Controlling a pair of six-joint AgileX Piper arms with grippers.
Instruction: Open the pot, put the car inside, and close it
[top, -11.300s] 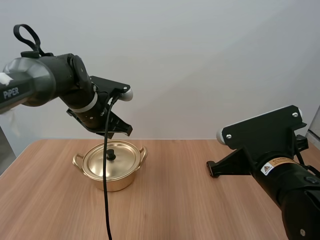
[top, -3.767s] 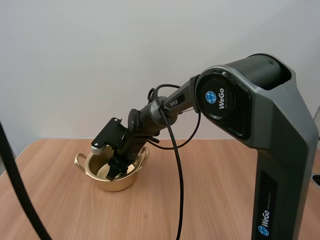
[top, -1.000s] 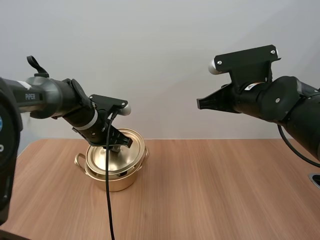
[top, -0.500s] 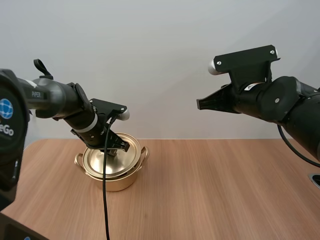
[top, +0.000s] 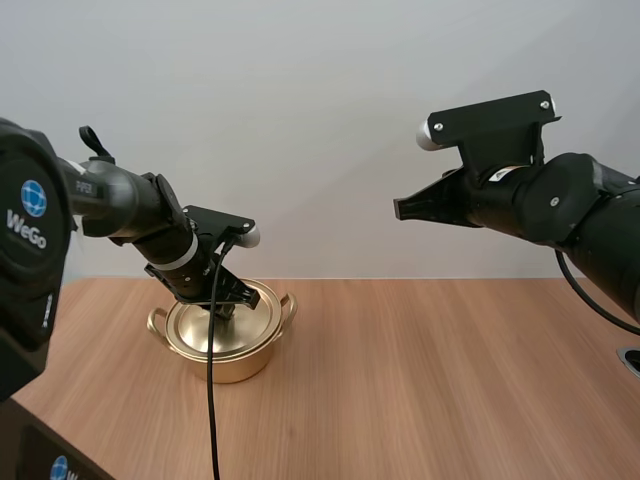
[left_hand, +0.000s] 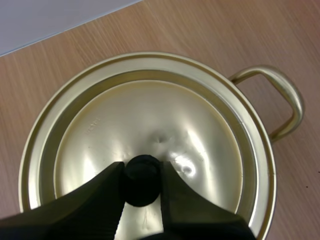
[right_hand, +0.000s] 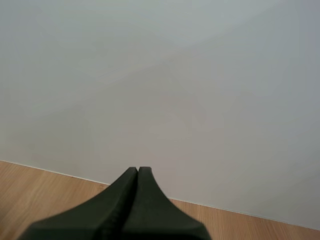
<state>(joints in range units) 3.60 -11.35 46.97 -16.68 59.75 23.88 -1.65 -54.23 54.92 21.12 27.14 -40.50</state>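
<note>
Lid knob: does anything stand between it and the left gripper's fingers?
Nothing visible does. The left gripper has its fingers pinching the knob directly, one on each side, and the lid lies on the pot.

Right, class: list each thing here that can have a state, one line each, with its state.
pot: closed, upright on the table.
lid: on the pot.
left end effector: shut on the lid's knob.
right end effector: shut on nothing, held above the table.
</note>
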